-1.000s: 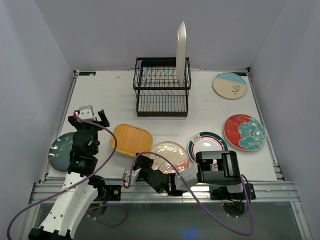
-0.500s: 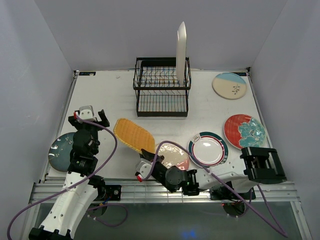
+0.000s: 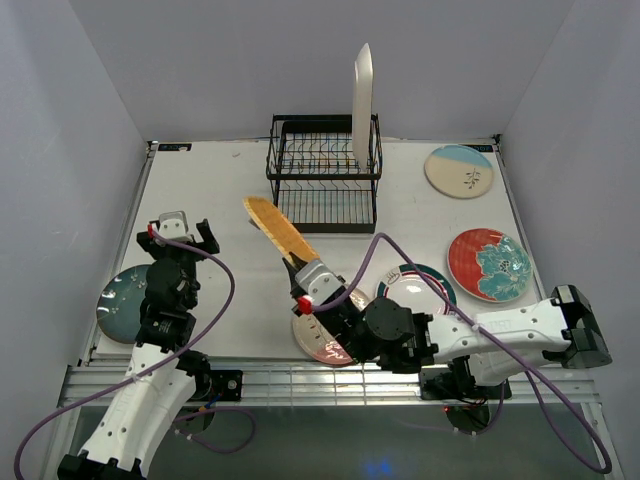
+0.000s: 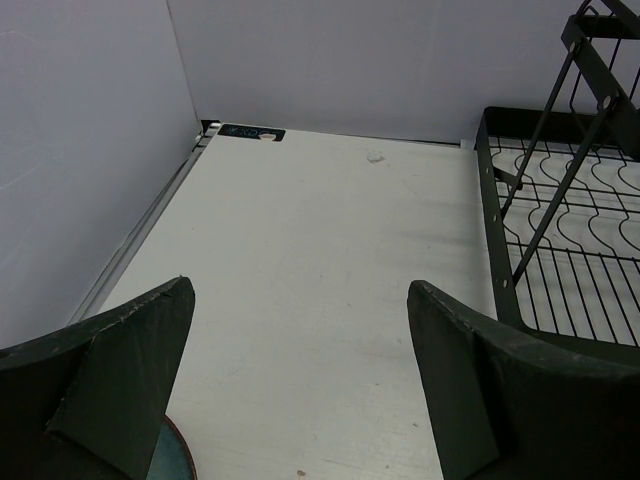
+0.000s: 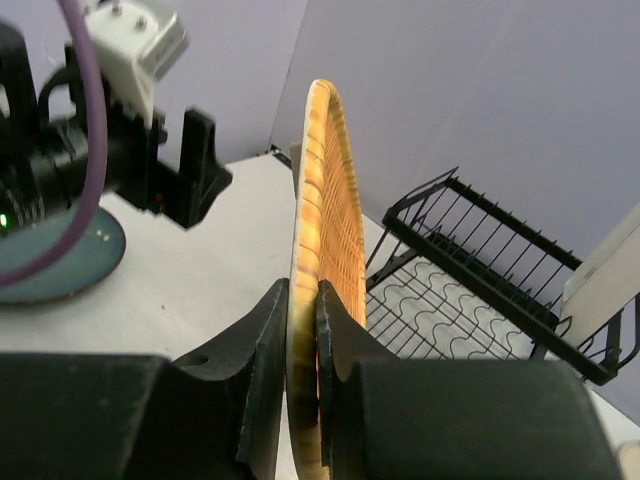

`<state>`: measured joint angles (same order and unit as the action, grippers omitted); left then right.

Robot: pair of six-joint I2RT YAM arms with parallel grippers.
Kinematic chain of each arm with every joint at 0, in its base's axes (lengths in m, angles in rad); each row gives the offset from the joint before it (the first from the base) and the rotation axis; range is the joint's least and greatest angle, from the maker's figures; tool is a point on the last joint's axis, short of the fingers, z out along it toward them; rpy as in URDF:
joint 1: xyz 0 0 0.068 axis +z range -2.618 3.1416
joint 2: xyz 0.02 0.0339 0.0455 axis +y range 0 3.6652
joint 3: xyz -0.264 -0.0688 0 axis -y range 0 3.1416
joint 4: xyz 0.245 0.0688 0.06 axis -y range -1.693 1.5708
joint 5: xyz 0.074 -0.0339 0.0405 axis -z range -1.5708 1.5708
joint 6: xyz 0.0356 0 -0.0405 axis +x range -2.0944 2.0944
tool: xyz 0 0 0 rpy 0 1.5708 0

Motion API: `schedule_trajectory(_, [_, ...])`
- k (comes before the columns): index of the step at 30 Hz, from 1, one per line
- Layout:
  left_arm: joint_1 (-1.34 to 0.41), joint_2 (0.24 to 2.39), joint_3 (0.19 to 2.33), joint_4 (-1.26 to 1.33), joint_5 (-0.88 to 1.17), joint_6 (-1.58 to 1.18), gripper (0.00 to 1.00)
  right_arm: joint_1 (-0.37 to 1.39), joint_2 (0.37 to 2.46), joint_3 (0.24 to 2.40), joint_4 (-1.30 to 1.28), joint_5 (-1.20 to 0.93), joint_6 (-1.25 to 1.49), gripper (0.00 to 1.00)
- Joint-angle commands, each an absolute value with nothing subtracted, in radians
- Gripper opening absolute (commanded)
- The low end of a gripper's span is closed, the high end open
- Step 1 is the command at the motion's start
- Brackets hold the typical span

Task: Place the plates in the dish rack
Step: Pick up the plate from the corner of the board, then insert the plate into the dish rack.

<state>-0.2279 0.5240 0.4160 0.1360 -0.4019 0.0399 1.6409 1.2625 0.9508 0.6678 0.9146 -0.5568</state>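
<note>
My right gripper [image 3: 303, 266] [image 5: 302, 300] is shut on the yellow woven square plate [image 3: 278, 229] [image 5: 325, 215] and holds it on edge in the air, left of and in front of the black wire dish rack [image 3: 325, 175] [image 5: 480, 265]. The white rounded-rectangle plate [image 3: 362, 92] stands upright in the rack's right side. My left gripper [image 3: 180, 235] [image 4: 300, 375] is open and empty over the left of the table, near the dark teal plate [image 3: 122, 302] [image 4: 170, 465]. The cream-pink floral plate [image 3: 325, 335] lies partly under my right arm.
The white plate with teal-red rim [image 3: 425, 285], the red-teal floral plate [image 3: 488, 264] and the cream-and-blue sprig plate [image 3: 459, 171] lie on the right of the white table [image 3: 220, 190]. Grey walls close in the left, back and right sides.
My right gripper has lifted the yellow woven plate off the table, tipped it on edge and carried it up toward the rack. My right arm has stretched out. My left arm has not moved.
</note>
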Motion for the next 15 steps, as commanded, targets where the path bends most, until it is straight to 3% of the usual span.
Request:
schedule_trajectory(1, [-0.222,0.537,0.413,0.144,-0.390,0.038,0.98,1.615,1.201,1.109,0.637,0.907,-0.543,0.08])
schedule_trajectory(5, [-0.222,0.537,0.413,0.144,-0.388,0.038,0.98,1.537,1.212,1.255,0.470,0.819,-0.454,0.08])
schedule_trajectory(15, [-0.222,0.540,0.413,0.147,-0.388,0.040,0.98,1.347,1.361,1.549,0.330,0.761,-0.362,0.08])
